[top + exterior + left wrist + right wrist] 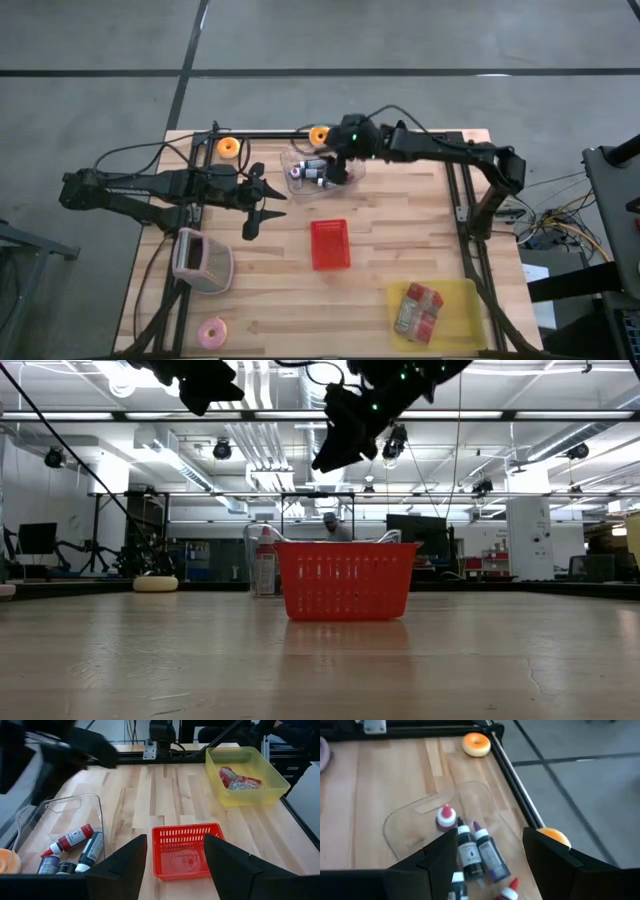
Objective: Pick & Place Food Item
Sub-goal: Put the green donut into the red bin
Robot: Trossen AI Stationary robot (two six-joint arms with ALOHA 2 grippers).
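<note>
**A:** Right now your right gripper (331,172) hangs above the clear tray (420,815) at the far side of the bench (400,240), fingers spread, nothing between them. Under it lie the small colouring bottles (477,851), packed side by side and touching.

**B:** And the left?

**A:** Your left gripper (258,205) is also released and empty, hovering over bare wood to the left of the clear tray and the red basket (330,244). The basket sits mid-bench; it is empty.

**B:** Where would you expect trouble?

**A:** As I judge it, in the tray. The bottles are round and crowded, so if you close on one, a finger may land on its neighbour and roll or drag it along. The tray is light and shallow; a descent that catches its rim could tip or slide it. Your two arms are also near each other there, so watch for a clash if both move in.

**B:** Anything else on the surface?

**A:** The yellow bin (440,310) holds red-and-white packets (418,308) at the near right corner. A pink doughnut (213,333) lies near left, two orange doughnuts (228,147) at the far edge, and a pink mesh basket (200,260) lies at the left. The bench is pale butcher-block wood, framed in black rails; behind it, an open workshop with strip lights and a person in the distance.
</note>
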